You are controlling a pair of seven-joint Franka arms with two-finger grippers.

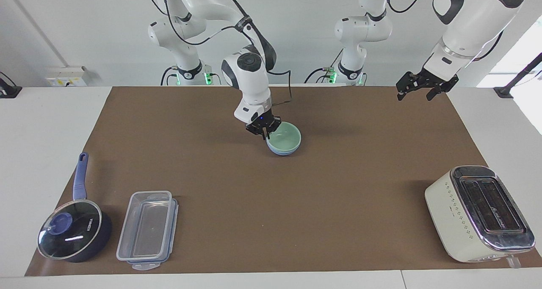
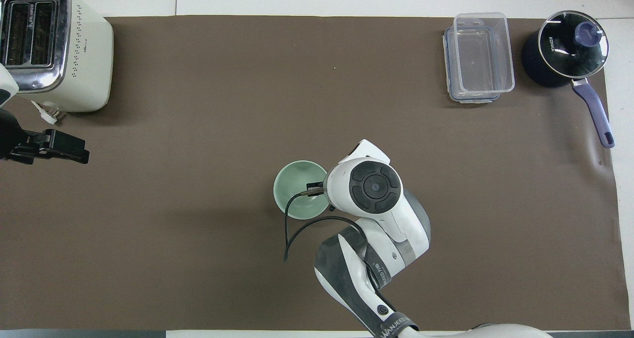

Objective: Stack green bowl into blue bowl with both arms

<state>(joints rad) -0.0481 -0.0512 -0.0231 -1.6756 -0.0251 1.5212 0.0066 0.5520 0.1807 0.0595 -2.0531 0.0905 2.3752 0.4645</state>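
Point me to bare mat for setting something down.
Free: the wide stretch between the toaster and the clear container, farther from the robots than the green bowl. Crowded: around that bowl, nested in the blue bowl, with the right pincer at its rim.

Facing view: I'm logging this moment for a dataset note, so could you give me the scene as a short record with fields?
green bowl: nested in the blue bowl, mid-mat
right gripper: at the green bowl's rim, on the side toward the right arm's end of the table
left gripper: raised over the mat's edge near the robots, open, waiting
toaster: toward the left arm's end, farther from the robots than the bowls
container: beside the saucepan, toward the right arm's end
stack: looks seated
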